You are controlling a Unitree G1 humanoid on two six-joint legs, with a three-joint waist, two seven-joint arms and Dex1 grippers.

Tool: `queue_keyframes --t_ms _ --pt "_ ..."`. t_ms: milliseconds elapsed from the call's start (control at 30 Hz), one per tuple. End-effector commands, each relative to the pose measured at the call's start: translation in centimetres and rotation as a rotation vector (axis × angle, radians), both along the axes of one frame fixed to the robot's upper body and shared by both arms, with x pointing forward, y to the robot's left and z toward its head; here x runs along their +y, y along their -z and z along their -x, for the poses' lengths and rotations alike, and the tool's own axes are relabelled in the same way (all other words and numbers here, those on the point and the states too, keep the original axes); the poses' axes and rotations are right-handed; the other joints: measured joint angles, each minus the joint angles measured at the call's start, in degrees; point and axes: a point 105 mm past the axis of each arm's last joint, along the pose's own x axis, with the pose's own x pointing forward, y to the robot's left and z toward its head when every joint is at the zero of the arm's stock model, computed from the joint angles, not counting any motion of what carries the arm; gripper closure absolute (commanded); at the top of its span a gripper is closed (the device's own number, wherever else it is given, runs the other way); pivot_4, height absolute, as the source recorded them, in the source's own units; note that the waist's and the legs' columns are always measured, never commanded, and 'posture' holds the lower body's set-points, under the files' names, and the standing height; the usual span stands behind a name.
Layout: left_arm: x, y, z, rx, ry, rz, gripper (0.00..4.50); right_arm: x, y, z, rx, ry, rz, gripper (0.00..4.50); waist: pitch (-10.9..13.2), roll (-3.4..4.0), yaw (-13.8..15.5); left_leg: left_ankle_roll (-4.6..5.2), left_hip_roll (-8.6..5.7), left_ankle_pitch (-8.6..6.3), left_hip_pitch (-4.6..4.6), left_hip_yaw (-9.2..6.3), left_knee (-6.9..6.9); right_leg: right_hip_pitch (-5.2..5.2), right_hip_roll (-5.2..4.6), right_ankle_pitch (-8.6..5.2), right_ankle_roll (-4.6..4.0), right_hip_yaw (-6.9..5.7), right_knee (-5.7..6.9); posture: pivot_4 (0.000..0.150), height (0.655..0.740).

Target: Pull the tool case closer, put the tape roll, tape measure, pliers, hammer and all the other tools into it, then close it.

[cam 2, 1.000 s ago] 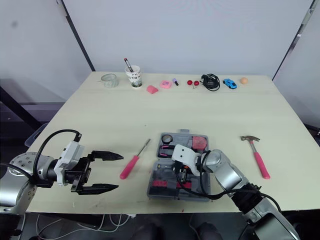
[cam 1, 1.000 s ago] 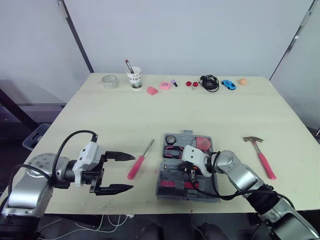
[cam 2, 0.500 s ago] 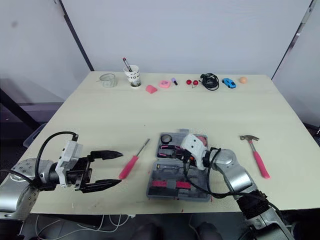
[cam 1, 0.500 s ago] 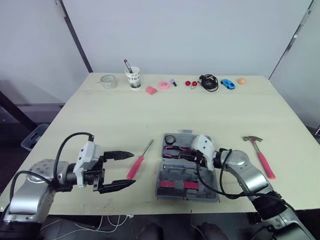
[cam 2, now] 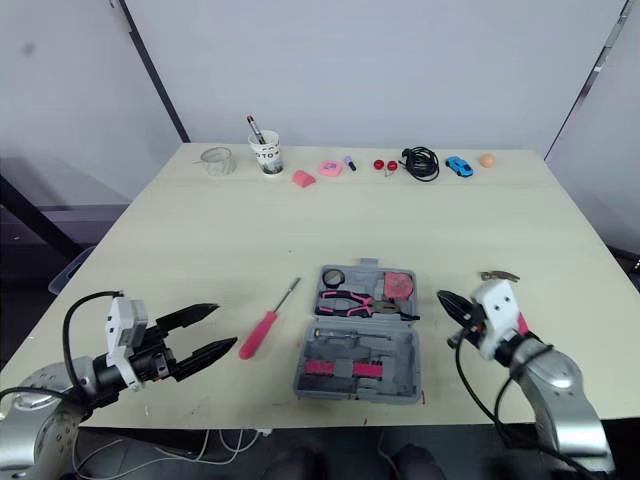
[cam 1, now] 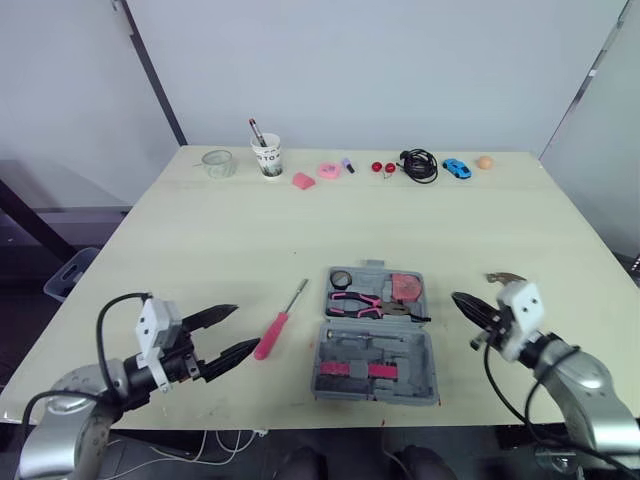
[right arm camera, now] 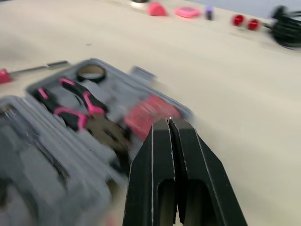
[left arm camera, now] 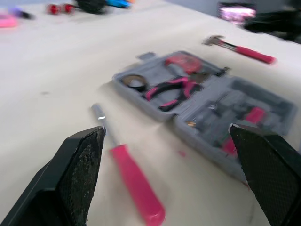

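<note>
Two tools wait outside. Head view: the screwdriver [cam 1: 277,325] lies at nine o'clock of the case [cam 1: 375,352], the hammer [cam 1: 503,278] at three. Left wrist: the left gripper [left arm camera: 165,129] gapes, empty. Right wrist: the right gripper [right arm camera: 168,121], pressed together, has backed off, leaving the pliers [cam 1: 372,304] inside.

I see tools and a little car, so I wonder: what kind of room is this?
Probably a robot test lab, not a home: a pale wooden table against plain white walls, an open grey plastic tool case, and props like a blue toy car lined along the far edge.
</note>
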Motion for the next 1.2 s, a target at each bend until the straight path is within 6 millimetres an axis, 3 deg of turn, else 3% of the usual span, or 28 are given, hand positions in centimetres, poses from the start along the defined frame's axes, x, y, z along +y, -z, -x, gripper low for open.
queue_keyframes --t_ms 33,67,167,400,433,667,833,1200 --pt "0.8 0.0 0.4 -0.024 -0.057 -0.011 0.00 -2.6 -1.3 1.3 -0.057 0.102 -0.021 4.46 -0.01 -0.01 -0.01 0.00 0.00 0.00 0.01 0.02 0.00 0.01 -0.01 -0.01 -0.02 0.02 0.00 0.150 0.7400" --pt "0.8 0.1 0.5 -0.021 -0.066 -0.006 0.00 -3.0 -1.1 1.6 -0.050 0.115 -0.018 4.46 -0.01 -0.01 -0.01 0.00 0.00 0.00 0.01 0.04 0.00 0.01 -0.01 -0.01 -0.02 0.04 0.00 0.150 0.7400" --pt "1.9 1.4 1.2 0.001 -0.137 -0.021 0.00 -5.8 0.4 4.0 -0.009 0.213 -0.030 3.82 -0.02 0.02 0.00 0.00 0.02 0.00 0.04 0.05 0.01 0.01 -0.01 -0.02 -0.03 0.07 0.00 0.150 0.7400" --pt "3.8 3.0 3.0 0.030 -0.251 -0.040 0.00 -9.4 2.0 7.5 0.049 0.350 -0.066 0.39 -0.10 -0.05 -0.07 0.00 0.14 -0.01 0.11 0.03 -0.01 0.00 -0.06 -0.03 -0.03 0.18 -0.05 0.150 0.7400" --pt "4.0 3.2 3.2 0.036 -0.262 -0.041 0.00 -9.8 2.2 8.0 0.058 0.362 -0.071 0.11 -0.14 -0.08 -0.05 0.00 0.16 -0.01 0.13 0.03 -0.01 0.00 -0.07 -0.03 -0.03 0.21 -0.04 0.150 0.7400" --pt "5.0 4.1 4.6 0.068 -0.307 -0.042 0.00 -12.3 3.9 10.6 0.112 0.449 -0.074 0.11 -0.17 -0.10 0.03 -0.01 0.17 -0.02 0.10 -0.03 -0.04 -0.06 -0.21 -0.03 -0.04 0.21 -0.12 0.150 0.7400" --pt "4.8 4.1 4.4 0.070 -0.282 -0.046 0.00 -12.6 4.2 10.8 0.121 0.453 -0.066 0.11 -0.19 -0.08 0.00 -0.02 0.17 -0.03 0.10 -0.04 -0.05 -0.09 -0.30 -0.04 -0.04 0.21 -0.13 0.150 0.7400" --pt "2.6 1.2 1.7 -0.004 -0.057 -0.105 0.00 -10.3 1.6 6.0 0.140 0.390 -0.039 0.11 -0.21 0.00 0.01 -0.01 0.15 -0.02 0.06 0.00 -0.07 -0.12 -0.31 -0.03 -0.06 0.21 -0.13 0.150 0.7400"
